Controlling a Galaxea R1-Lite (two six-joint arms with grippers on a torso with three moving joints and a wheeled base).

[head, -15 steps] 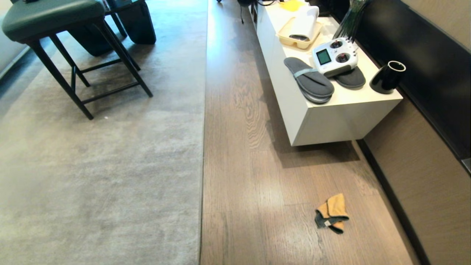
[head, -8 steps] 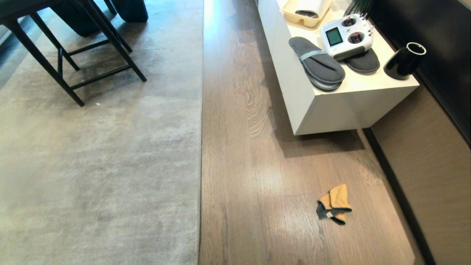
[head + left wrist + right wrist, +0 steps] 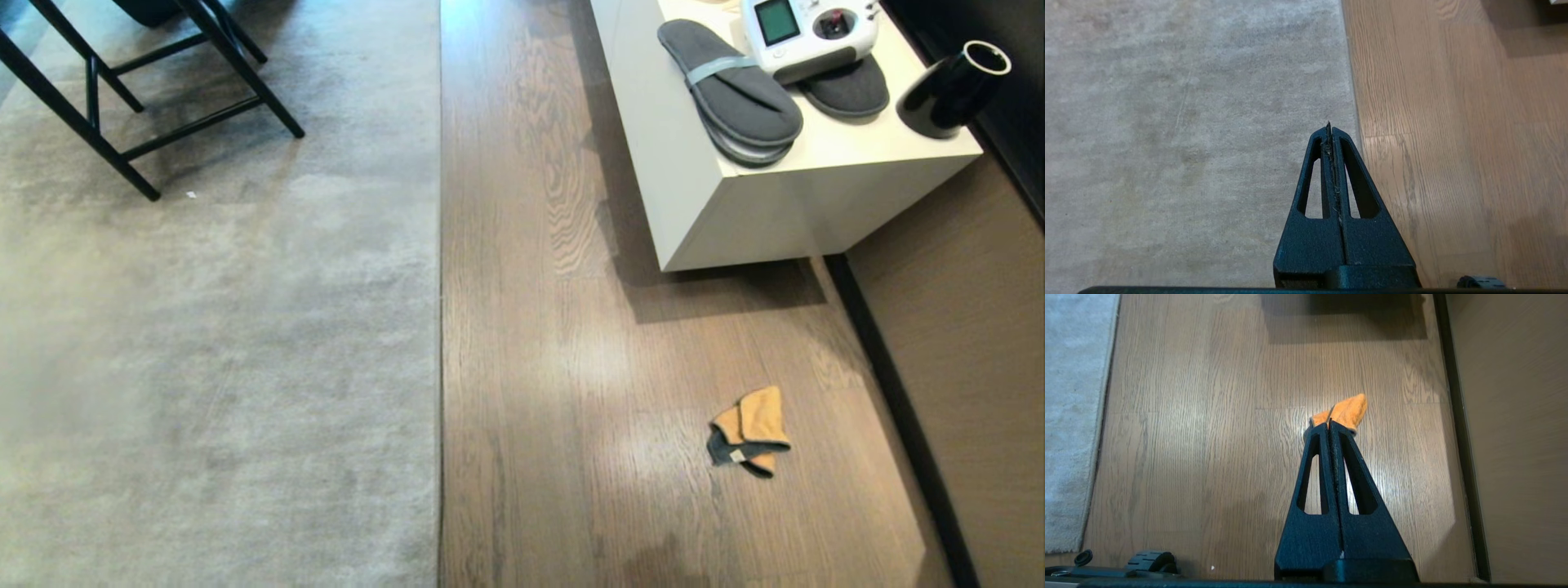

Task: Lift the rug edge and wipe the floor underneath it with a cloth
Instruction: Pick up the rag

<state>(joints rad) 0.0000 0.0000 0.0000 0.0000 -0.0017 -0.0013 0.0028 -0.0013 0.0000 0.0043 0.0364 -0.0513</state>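
The pale grey rug covers the left half of the head view, and the rug edge (image 3: pixel 439 327) runs straight down the middle, lying flat on the floor (image 3: pixel 555 367) of brown planks. The orange-tan cloth (image 3: pixel 749 430) with a grey part lies crumpled on the planks at the lower right. Neither arm shows in the head view. My left gripper (image 3: pixel 1329 127) hangs shut and empty above the rug, just inside the rug edge (image 3: pixel 1353 94). My right gripper (image 3: pixel 1329 424) is shut and empty too, high over the floor, its tips partly covering the cloth (image 3: pixel 1349 410) below.
A white low cabinet (image 3: pixel 735 212) stands at the upper right with grey slippers (image 3: pixel 731 90), a white remote controller (image 3: pixel 808 33) and a black cup (image 3: pixel 947 90) on it. Black stool legs (image 3: pixel 122 122) stand on the rug at the upper left. A dark skirting (image 3: pixel 906 425) lines the right wall.
The whole head view has shifted: the camera has tipped downward, so the cabinet and stool slid toward the top. Rug, cloth and grippers themselves have not moved.
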